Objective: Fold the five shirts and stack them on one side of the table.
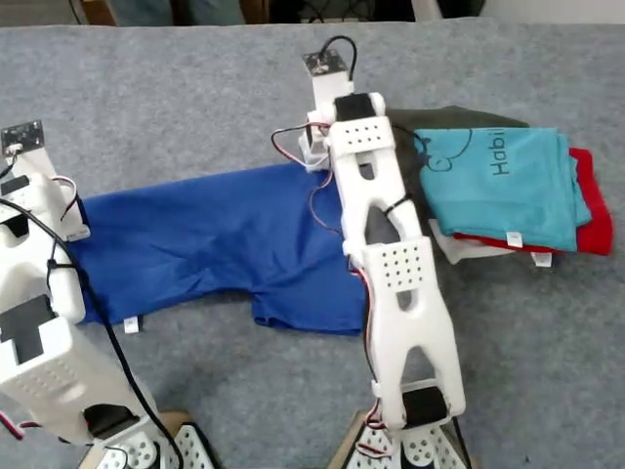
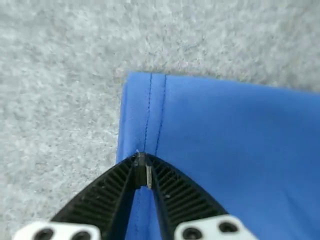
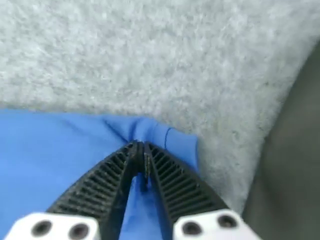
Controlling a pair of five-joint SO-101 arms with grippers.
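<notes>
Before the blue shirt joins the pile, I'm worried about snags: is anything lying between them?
Nothing visible: bare table separates the blue shirt from the folded stack. The right arm spans that gap, right gripper shut on the shirt.

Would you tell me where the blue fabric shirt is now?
High view: the blue shirt lies spread mid-table, left of the folded shirt stack, pinched by left gripper and right gripper.
</notes>
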